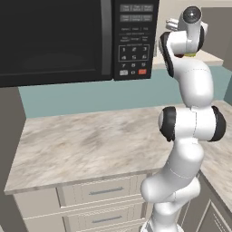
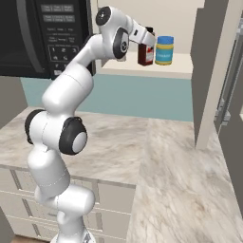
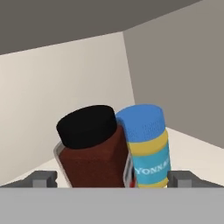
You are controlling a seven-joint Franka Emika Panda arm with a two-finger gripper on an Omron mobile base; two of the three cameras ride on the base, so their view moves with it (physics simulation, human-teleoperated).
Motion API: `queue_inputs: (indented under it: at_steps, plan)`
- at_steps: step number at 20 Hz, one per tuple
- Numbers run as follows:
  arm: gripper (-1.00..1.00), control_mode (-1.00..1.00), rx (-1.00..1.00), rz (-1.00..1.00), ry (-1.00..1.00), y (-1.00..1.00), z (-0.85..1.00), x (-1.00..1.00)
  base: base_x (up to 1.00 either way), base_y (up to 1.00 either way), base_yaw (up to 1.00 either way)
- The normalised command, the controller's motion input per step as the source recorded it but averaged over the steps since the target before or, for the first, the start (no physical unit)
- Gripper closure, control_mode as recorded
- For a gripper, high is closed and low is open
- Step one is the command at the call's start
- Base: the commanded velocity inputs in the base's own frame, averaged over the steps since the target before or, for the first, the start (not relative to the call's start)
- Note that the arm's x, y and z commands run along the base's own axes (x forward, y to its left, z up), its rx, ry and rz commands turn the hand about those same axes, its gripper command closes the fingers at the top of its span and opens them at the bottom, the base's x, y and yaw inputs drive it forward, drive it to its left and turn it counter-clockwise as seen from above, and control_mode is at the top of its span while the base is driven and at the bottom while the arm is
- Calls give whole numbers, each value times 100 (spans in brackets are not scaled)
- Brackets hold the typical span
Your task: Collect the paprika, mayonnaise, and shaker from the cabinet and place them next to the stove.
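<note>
The tool (image 3: 112, 179) is spread apart, one fingertip (image 3: 43, 178) at each lower corner of the hand view. Between them stand the dark red square-sided paprika bottle with black cap (image 3: 92, 148) and, touching it, the blue-lidded yellow-banded mayonnaise jar (image 3: 146, 144), on the beige doorless cabinet shelf (image 2: 156, 70) at upper centre of the right base view.

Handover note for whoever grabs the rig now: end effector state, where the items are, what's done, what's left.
End effector: open, empty, fingertips either side of the paprika, not closed on it.
Paprika and mayonnaise stand side by side on the cabinet shelf, paprika left of the jar in the right base view.
Shaker: can't place it in these views. Stove: can't place it either.
Done: arm is raised to the shelf, lined up on the paprika.
Left: all three pickups and placements beside the stove.
</note>
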Motion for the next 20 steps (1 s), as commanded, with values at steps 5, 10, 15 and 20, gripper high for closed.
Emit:
queue_inputs:
  at_steps: [5, 10, 15, 20]
  plan:
    - [-100, -100, -1, 0, 1, 16, 0, 0, 0, 0, 0]
    - [-100, -100, -2, 0, 4, 18, 0, 5, 0, 0, 0]
    - [-100, -100, 0, 0, 5, 3, 0, 25, 0, 0, 0]
    - [-100, -100, 0, 0, 3, 0, 0, 31, 0, 0, 0]
